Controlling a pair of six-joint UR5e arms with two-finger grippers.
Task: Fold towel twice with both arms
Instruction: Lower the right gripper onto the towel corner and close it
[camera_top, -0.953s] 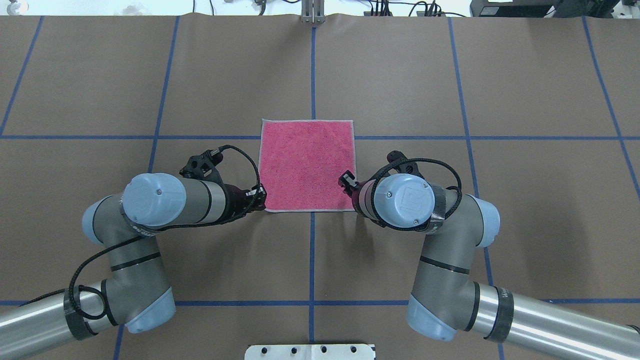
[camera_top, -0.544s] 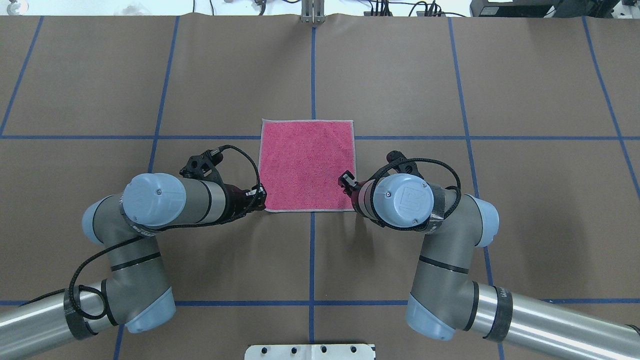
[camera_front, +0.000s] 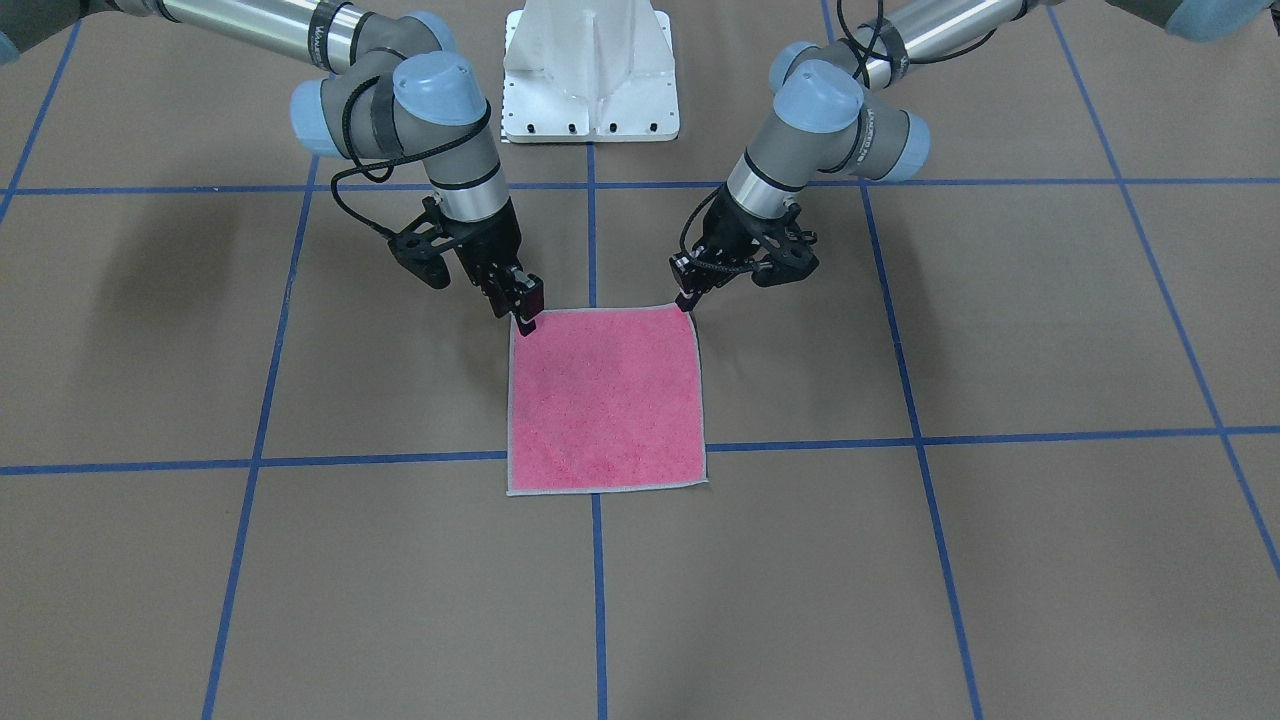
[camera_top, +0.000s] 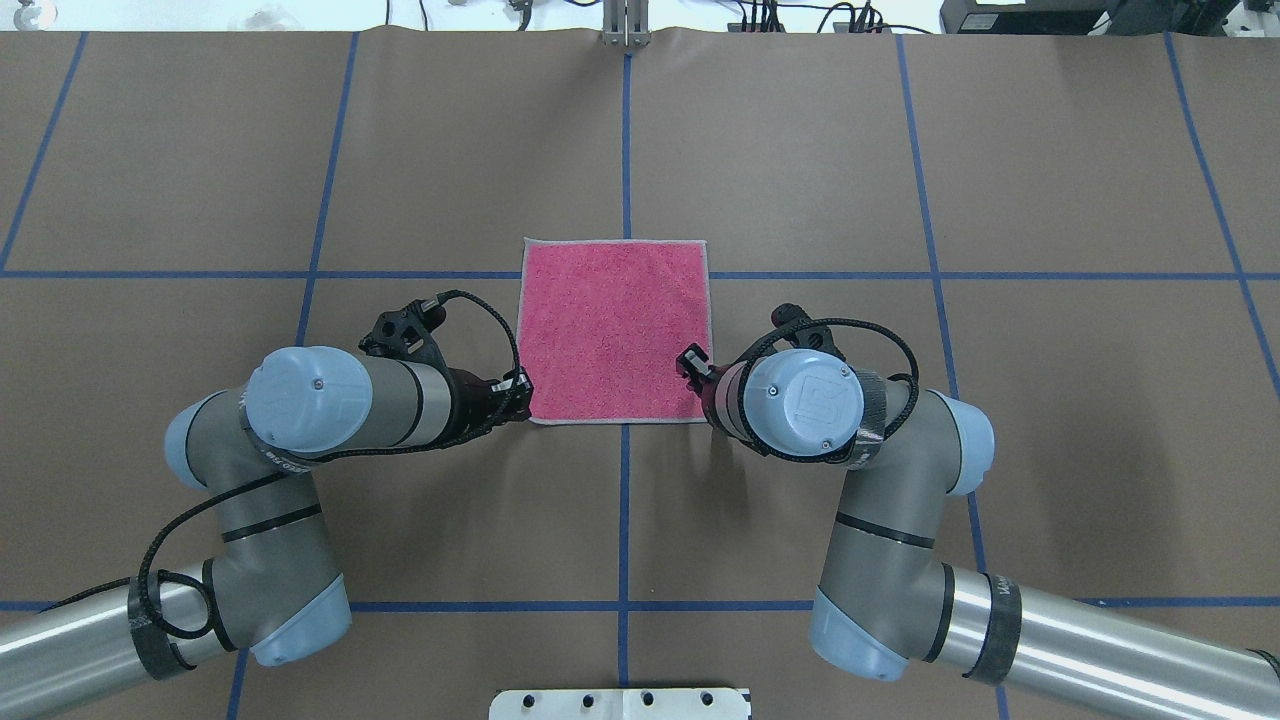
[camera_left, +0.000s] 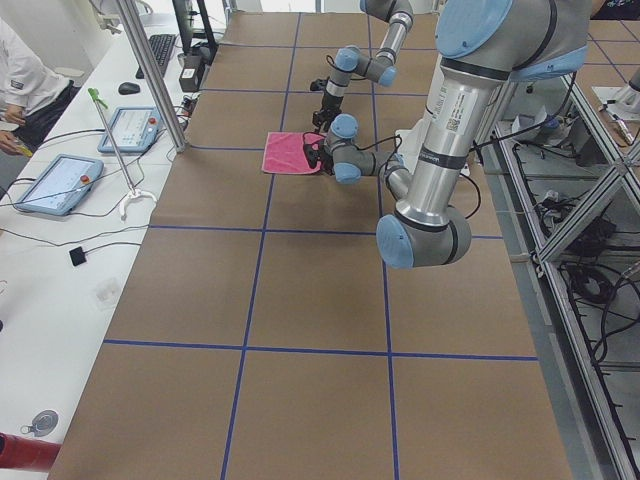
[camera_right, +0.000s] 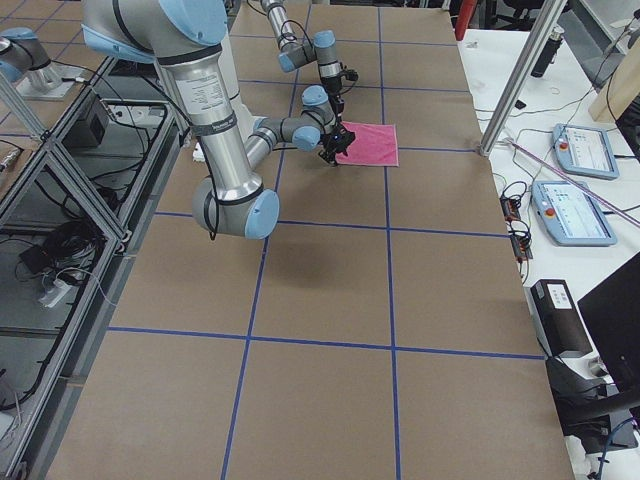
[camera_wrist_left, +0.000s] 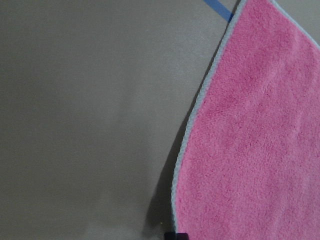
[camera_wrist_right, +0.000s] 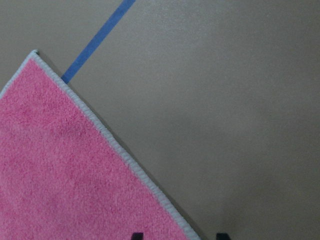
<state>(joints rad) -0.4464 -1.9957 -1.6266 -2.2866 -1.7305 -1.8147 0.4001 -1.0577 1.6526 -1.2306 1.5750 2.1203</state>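
Flanking towel (camera_front: 605, 400) on blue-taped table (camera_front: 900, 560): left tool (camera_front: 686, 301) clamping its corner, right tool (camera_front: 526, 316) spread.

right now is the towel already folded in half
No, the towel lies flat on the table as one full square, pink face up, with all four stitched edges showing in the overhead view.

Left end effector (camera_front: 686, 300), right end effector (camera_front: 526, 316) at towel (camera_front: 605, 400) corners.
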